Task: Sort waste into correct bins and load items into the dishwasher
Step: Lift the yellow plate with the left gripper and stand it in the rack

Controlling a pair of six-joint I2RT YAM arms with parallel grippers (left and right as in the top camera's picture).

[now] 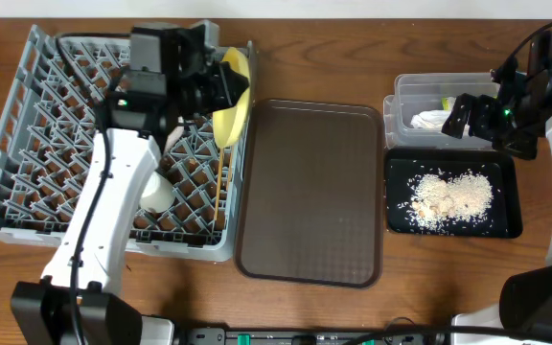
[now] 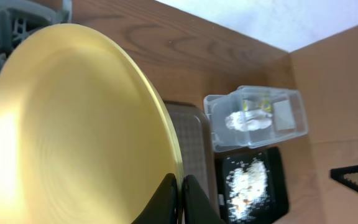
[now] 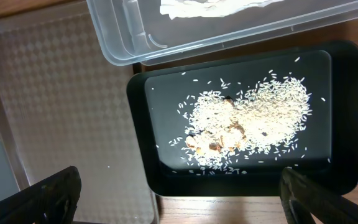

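Big rack point(image 1: 8, 134): the yellow plate point(image 1: 230, 110) stands on edge at its right side, left gripper point(image 2: 181, 198) clamped on the rim. Thin pinch, so letting go off-peg could tip it onto the brown tray point(image 1: 310, 192). Meanwhile the right gripper point(image 3: 179, 199) sits wide apart, empty.

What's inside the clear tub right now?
The clear tub holds a crumpled white napkin and a green-and-yellow wrapper. From overhead, the right gripper covers its right end, so anything there is hidden.

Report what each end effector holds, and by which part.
Left end effector: shut on the plate, pinching its rim. Right end effector: open, holding nothing.
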